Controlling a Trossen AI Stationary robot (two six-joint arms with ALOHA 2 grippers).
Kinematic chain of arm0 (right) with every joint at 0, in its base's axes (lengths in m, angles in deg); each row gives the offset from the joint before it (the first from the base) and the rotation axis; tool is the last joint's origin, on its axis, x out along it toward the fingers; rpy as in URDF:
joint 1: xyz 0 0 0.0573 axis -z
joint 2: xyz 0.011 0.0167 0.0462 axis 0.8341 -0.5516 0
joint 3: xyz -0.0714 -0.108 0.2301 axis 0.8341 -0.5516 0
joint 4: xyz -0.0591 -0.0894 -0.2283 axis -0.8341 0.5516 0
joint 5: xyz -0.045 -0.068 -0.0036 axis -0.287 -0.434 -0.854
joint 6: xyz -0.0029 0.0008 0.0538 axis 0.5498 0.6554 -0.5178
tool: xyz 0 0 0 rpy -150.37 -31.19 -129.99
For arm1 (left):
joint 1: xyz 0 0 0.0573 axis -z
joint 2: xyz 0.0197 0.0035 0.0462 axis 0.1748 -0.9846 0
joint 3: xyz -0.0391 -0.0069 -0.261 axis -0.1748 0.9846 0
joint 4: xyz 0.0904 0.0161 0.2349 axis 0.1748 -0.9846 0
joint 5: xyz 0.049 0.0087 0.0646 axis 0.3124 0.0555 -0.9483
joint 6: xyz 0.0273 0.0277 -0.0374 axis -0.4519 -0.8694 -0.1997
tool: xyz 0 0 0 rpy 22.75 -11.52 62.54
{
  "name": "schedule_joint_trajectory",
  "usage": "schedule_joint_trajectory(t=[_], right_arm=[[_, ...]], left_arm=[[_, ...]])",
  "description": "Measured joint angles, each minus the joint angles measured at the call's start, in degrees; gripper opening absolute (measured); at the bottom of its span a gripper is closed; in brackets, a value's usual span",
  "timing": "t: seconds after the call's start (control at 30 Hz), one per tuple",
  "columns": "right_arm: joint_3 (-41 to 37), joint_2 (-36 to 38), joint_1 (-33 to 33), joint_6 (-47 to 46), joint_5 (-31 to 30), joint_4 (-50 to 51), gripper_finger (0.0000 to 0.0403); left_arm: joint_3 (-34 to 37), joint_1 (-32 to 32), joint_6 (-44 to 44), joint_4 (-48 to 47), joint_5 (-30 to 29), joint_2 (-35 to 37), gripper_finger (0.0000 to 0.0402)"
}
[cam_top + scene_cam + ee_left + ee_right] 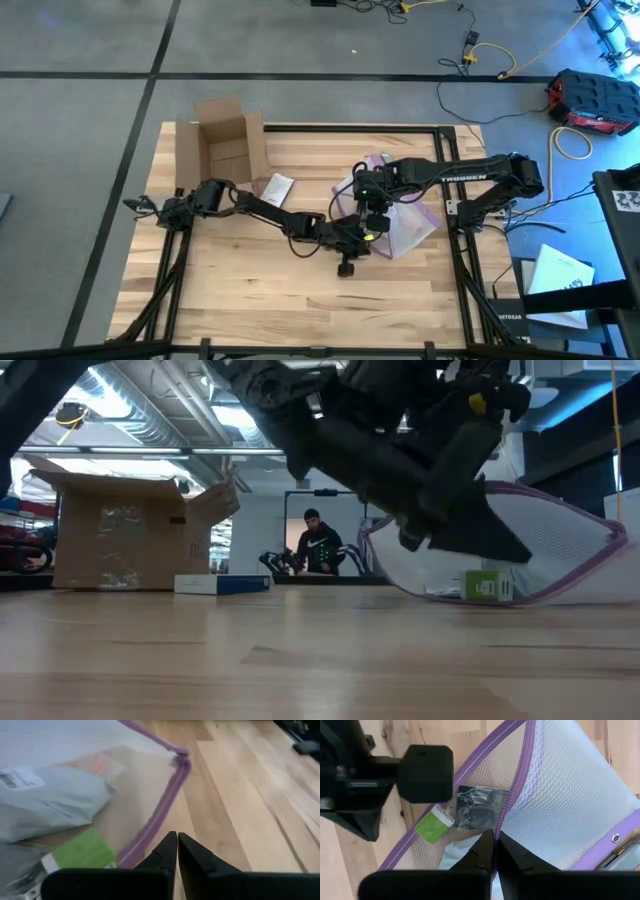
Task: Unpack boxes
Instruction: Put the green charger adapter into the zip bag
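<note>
An open brown cardboard box (225, 140) (120, 530) stands on its base at the table's far left, flaps up. Right of centre lies a clear mesh bag (405, 215) (570, 550) with a purple zip edge. Inside it are a small green-and-white carton (434, 826) (487, 586) and a dark foil packet (477, 812). My right gripper (495, 840) (372, 203) is shut on the bag's upper zip edge and points down. My left gripper (177, 845) (366, 238) is shut, low at the bag's mouth, beside the lower zip edge (150, 827). My right gripper pinches the bag's upper purple zip edge (507, 817) between its two fingers, from above, pointing down. That edge is raised off the table, so the mouth gapes, and the rest of the bag lies on the wood. My left gripper's shut fingers lie beside the lower zip edge; I cannot tell whether they touch it.
A small white-and-blue carton (275, 187) (222, 584) lies on the table just in front of the box. Bare wood stretches along the near side (280, 300). A person (318, 545) sits in the room far behind the table.
</note>
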Motion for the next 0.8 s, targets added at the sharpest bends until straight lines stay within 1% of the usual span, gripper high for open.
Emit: schedule_joint_trajectory(t=[0.07, 0.17, 0.4, 0.47, 0.53, 0.63, 0.8], right_arm=[[-0.08, 0.00, 0.00, 0.03, -0.42, -0.05, 0.0000], [-0.09, 0.00, 0.02, 0.02, -0.43, 0.00, 0.0000], [-0.09, 0.00, 0.02, -0.04, -0.41, -0.17, 0.0000], [-0.09, 0.00, 0.02, -0.04, -0.39, -0.25, 0.0000], [-0.09, 0.00, 0.02, -0.04, -0.29, -0.35, 0.0000], [-0.07, 0.02, 0.02, -0.07, -0.18, -0.48, 0.0000], [-0.07, 0.02, 0.02, -0.42, -0.09, -0.45, 0.0000]], left_arm=[[0.06, -0.54, -0.57, -1.80, 0.02, -0.53, 0.0000], [0.06, -1.07, 0.50, -1.34, -1.28, -1.80, 0.0000], [0.01, -0.69, 9.43, -0.87, -14.58, -3.19, 0.0000], [0.06, -0.23, 10.03, -0.26, -19.01, -3.26, 0.0000], [0.08, 0.14, 10.03, 1.60, -21.79, -3.36, 0.0000], [0.08, 0.44, 11.39, 4.18, -23.45, -3.36, 0.0000], [0.08, 0.42, 14.82, 4.20, -24.01, -3.36, 0.0000]])
